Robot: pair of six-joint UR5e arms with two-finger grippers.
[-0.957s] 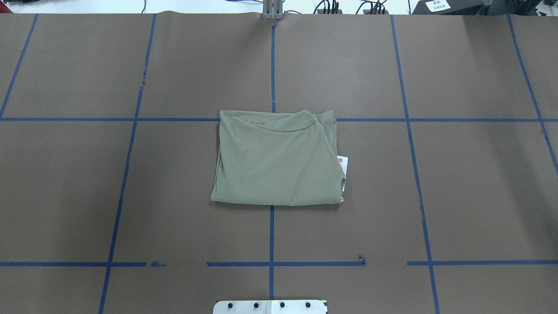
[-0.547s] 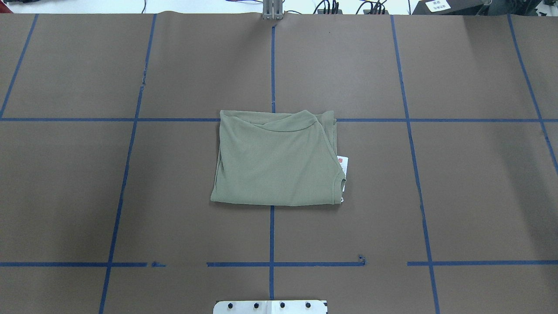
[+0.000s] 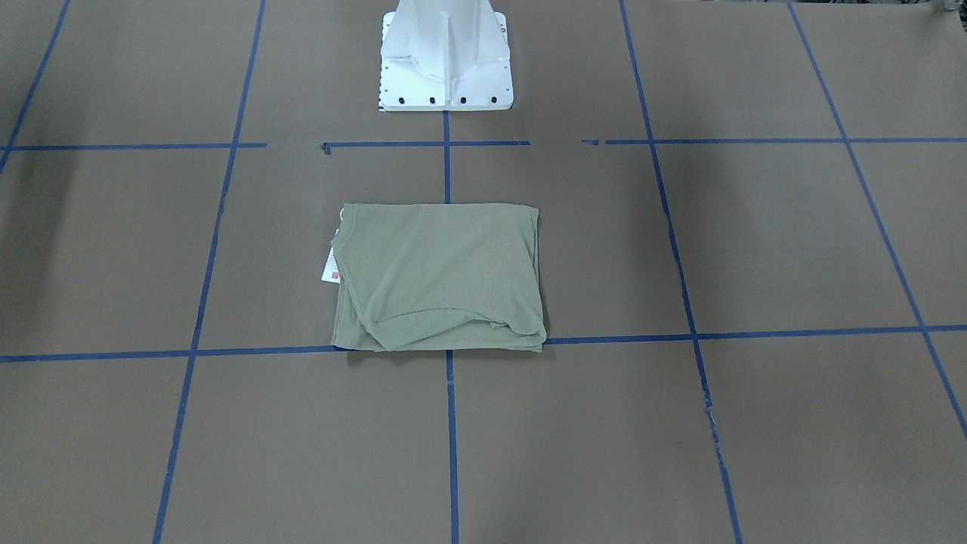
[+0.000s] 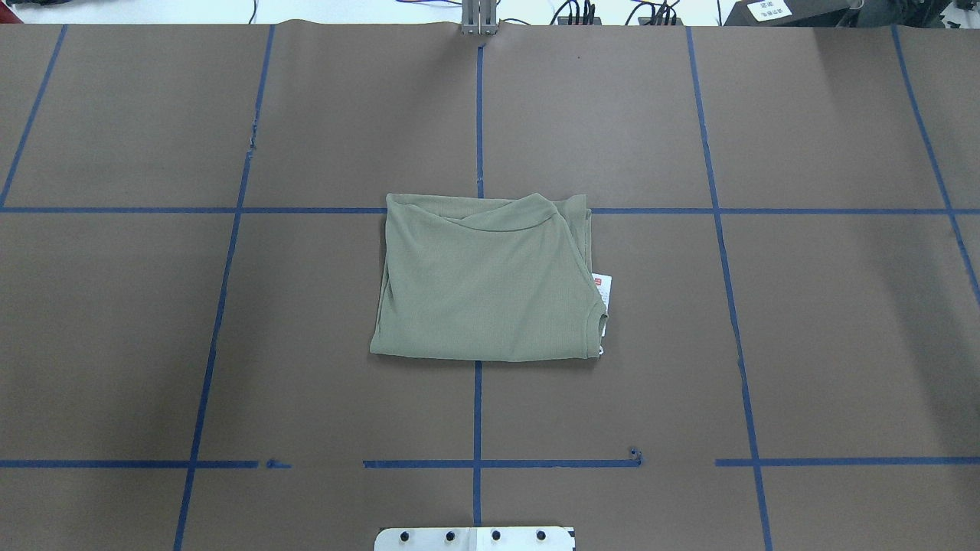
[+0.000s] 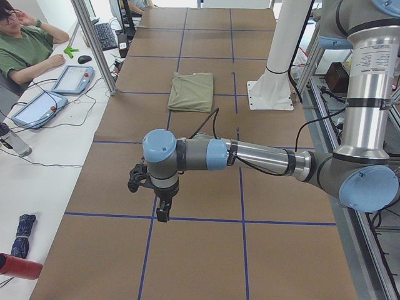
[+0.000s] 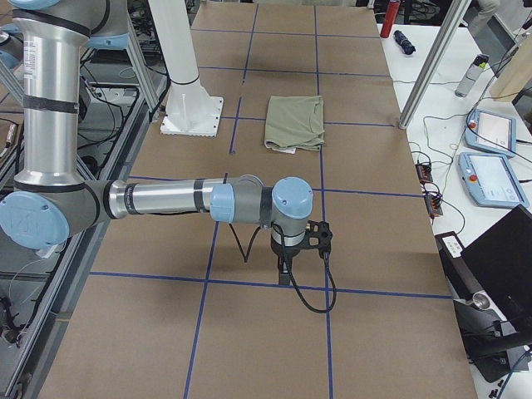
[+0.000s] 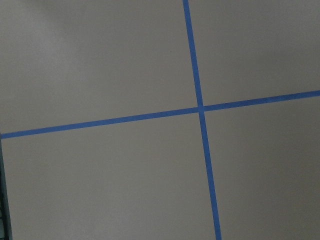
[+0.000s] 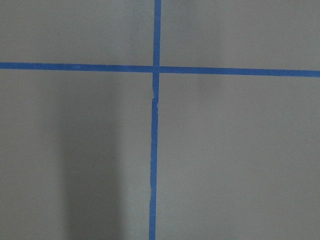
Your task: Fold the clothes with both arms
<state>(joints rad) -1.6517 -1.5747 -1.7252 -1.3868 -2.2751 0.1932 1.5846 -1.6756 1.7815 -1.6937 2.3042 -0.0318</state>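
Noting the sage-green knit shirt (image 4: 484,279) lying folded into a compact rectangle at the middle of the brown paper-covered table (image 4: 842,344), straddling the centre blue tape line (image 4: 478,413), far edge touching a cross line. Seeing the round neckline curving across the far part of the top layer. Logging the white hang tag (image 4: 602,289) with red mark poking out from the shirt's right edge in the overhead view. Placing the white pedestal base (image 3: 446,68) near the shirt's near side, apart from it.

Finding the left gripper (image 5: 161,212) only in the left side view, pointing down over the table, well apart from the shirt, holding nothing visible; not managing to tell whether clenched or released. Finding the right gripper (image 6: 285,270) only in the right side view, likewise hanging low, far from the shirt; grip state not readable either. Getting only bare paper and a tape crossing (image 7: 200,107) from both wrist cameras.

Noting a seated person (image 5: 28,47) at the side bench, beside two teach pendants (image 5: 74,78).
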